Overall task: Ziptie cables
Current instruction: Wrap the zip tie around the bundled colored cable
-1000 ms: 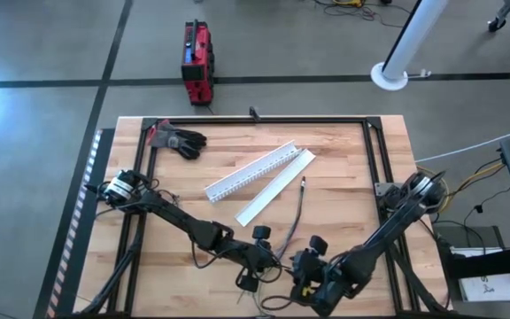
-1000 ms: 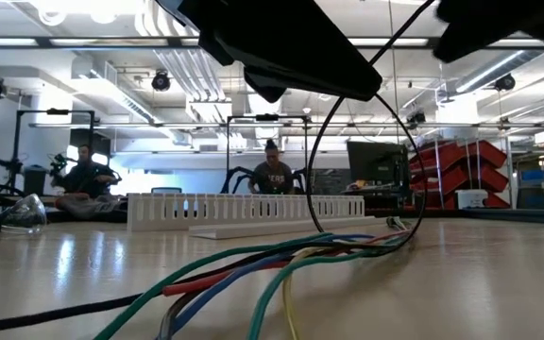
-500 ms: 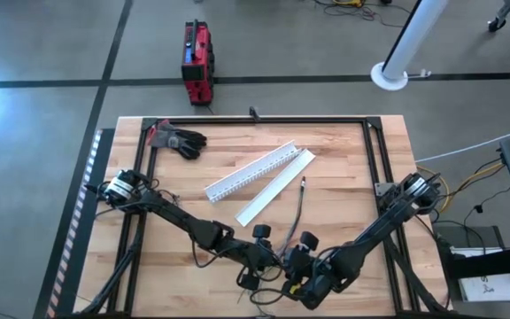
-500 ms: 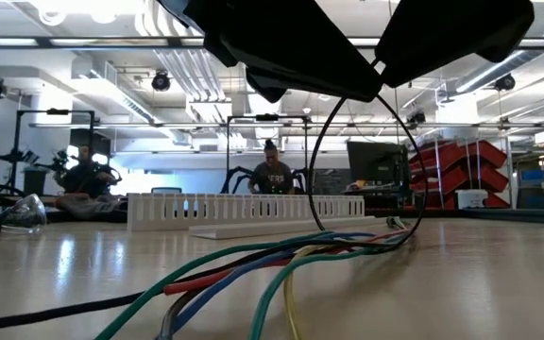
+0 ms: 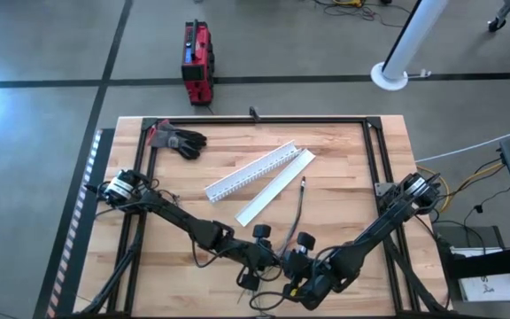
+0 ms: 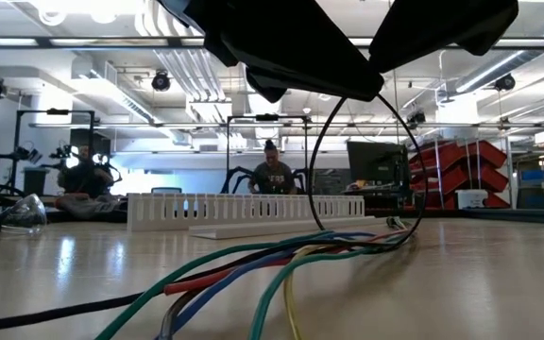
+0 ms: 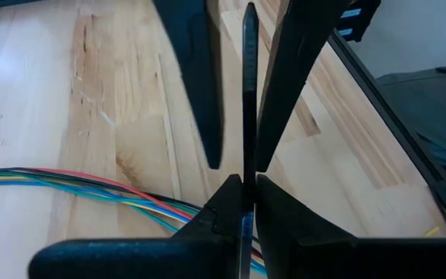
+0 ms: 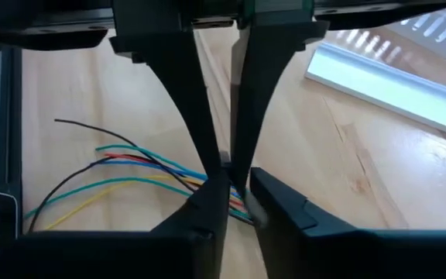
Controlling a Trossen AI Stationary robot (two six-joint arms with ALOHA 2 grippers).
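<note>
Your left gripper (image 5: 257, 266) sits near the table's front edge, pinching a thin black strip (image 7: 248, 116) upright between closed fingers. The thin multicoloured cables (image 7: 91, 188) lie beneath it on the pale wooden table (image 5: 343, 168). Your right gripper (image 5: 297, 268), just beside, reads nearly closed over those cables; whether it grips them is hidden.

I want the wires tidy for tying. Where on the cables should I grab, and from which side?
Probably grip the cables where they run as one tight bunch, not the far ends that fan apart. They lie flat on the table, so come from above, fingers straddling the run. The left end effector holds the zip tie.
</note>
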